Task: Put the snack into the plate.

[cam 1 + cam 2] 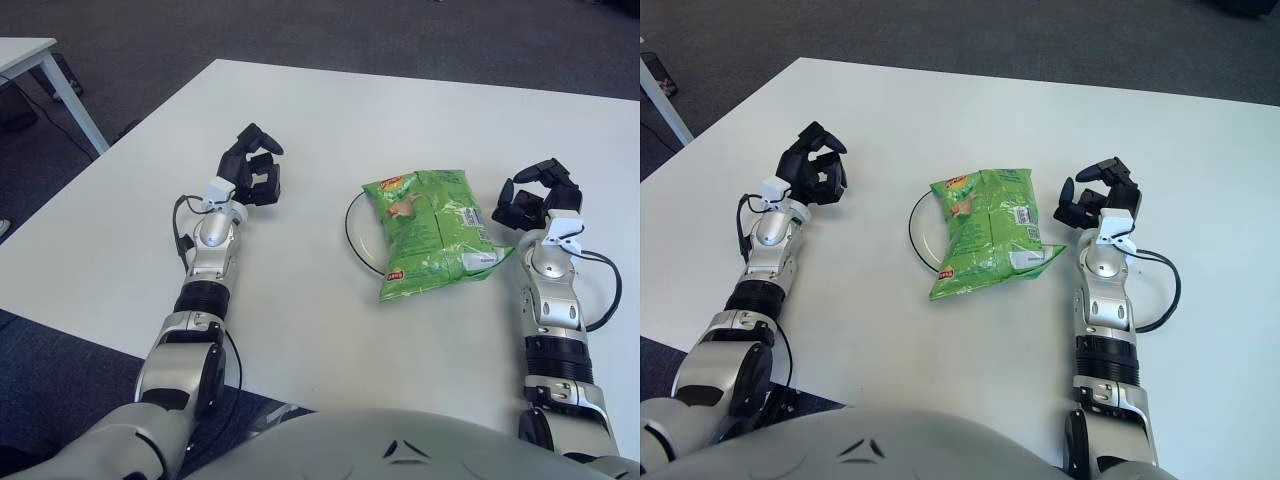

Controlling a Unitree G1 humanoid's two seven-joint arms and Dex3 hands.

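A green snack bag [428,232] lies flat on the clear plate [352,232], covering most of it; only the plate's left rim shows. My right hand [534,197] is just to the right of the bag, fingers loosely curled and holding nothing, apart from the bag. My left hand [254,168] is well to the left of the plate over the white table [300,130], fingers curled and empty.
A cable loops beside my right wrist [600,290]. Another white table's corner [25,55] stands at the far left across dark carpet. The table's front edge runs close to my forearms.
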